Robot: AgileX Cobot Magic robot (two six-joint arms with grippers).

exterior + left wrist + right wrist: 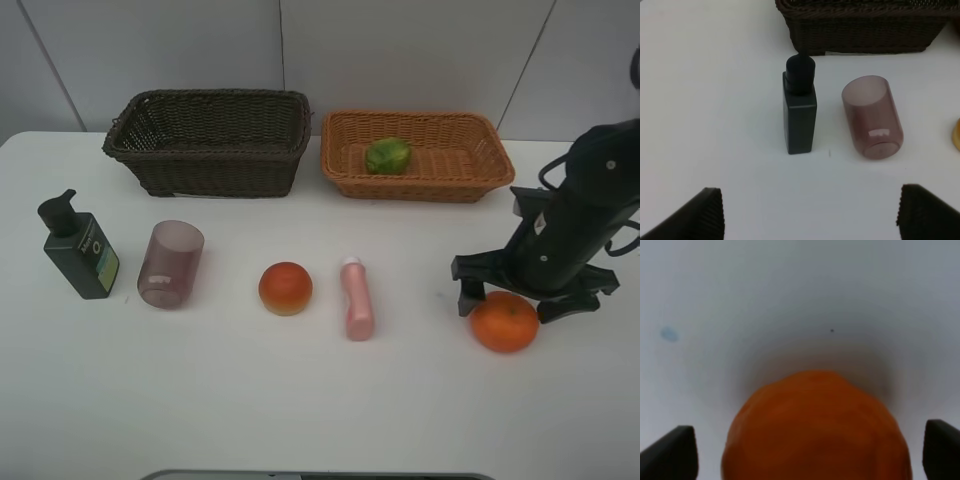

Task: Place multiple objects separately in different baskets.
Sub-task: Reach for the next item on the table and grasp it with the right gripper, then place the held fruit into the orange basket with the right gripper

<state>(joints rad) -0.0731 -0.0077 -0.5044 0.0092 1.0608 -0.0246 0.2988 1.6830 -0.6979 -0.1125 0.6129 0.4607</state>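
Surface: white table [300, 410], with a pale panelled wall [400, 50] behind it.
Right gripper [512, 298]: lowered to the table at the right end of the row, its jaws spread wide on either side of the orange [505, 324]. The wrist view shows a clear gap between the fruit and each finger, so nothing is clamped.
Left gripper [815, 215]: seen only in its own wrist view. Its jaws are parted with only bare table between them, and it faces the pump bottle and the cup from a little way off.
Orange, position: on the table, nearest the front edge of all the objects, well apart from the pink bottle.
Pink bottle [358, 298]: lying on its side with its pale cap pointing toward the baskets, near the red-orange fruit.
Red-orange fruit [286, 288]: resting on the table between the pink bottle and the cup, touching neither.
Purple cup [170, 264]: translucent, just beside the pump bottle but not touching it. Whether it stands or leans is hard to tell.
Dark green pump bottle [80, 250]: upright at the left end of the row, with a black pump head.
Dark brown basket [210, 170]: at the back left, the deeper of the two. No object shows inside it.
Tan basket [470, 182]: at the back right, just beside the brown one. It is shallower.
Green fruit [387, 156]: inside the tan basket, near its middle.
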